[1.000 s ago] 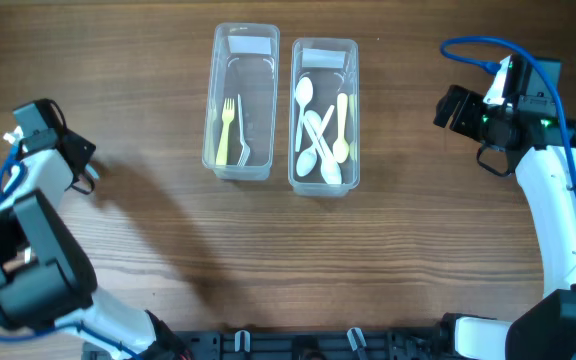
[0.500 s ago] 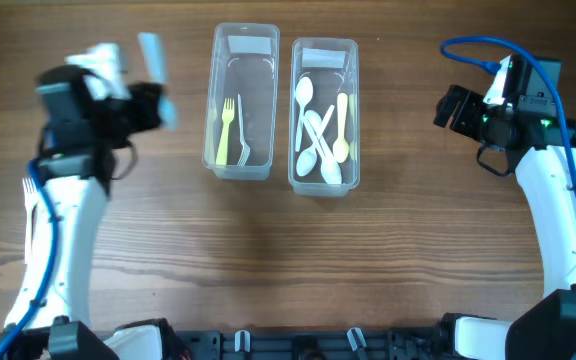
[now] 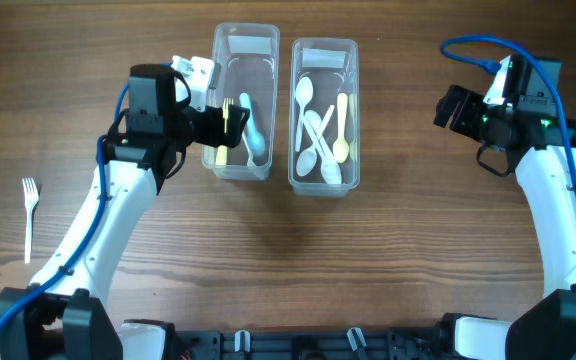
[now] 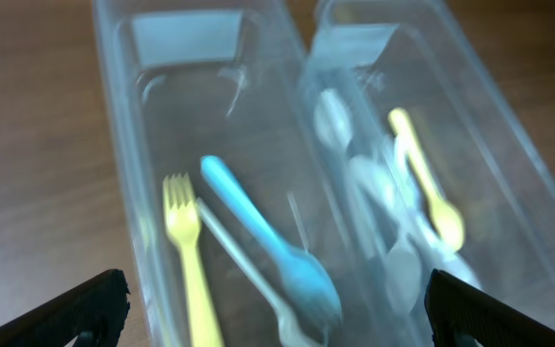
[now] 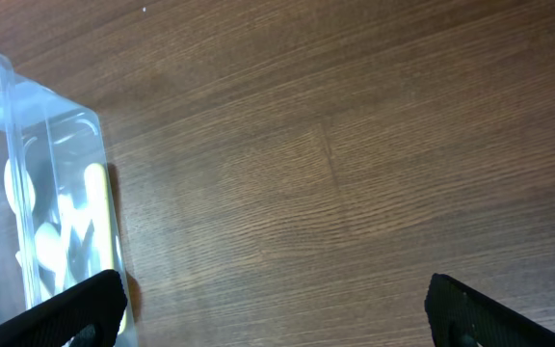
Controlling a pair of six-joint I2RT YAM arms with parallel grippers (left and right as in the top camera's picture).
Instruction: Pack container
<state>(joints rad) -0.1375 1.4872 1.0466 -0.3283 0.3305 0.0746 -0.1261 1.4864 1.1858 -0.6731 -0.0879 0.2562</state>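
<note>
Just now the left hand (image 4: 277, 313), fingers spread, dropped a blue utensil (image 4: 258, 226) into the left container (image 3: 271, 90); a white fork (image 3: 30, 210) remains on the worktop (image 3: 268, 260).

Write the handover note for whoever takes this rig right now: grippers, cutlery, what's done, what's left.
Left gripper: open, holding nothing, over the left container.
Right gripper: open, empty, above bare table beside the right container.
The left container holds a yellow fork, a clear fork and a blue utensil; it is too blurred to tell fork from spoon. The right container holds white and yellow spoons.
Done: those pieces are packed.
Left: one white fork lies on the table at the far left. It probably goes with the forks in the left container.
</note>
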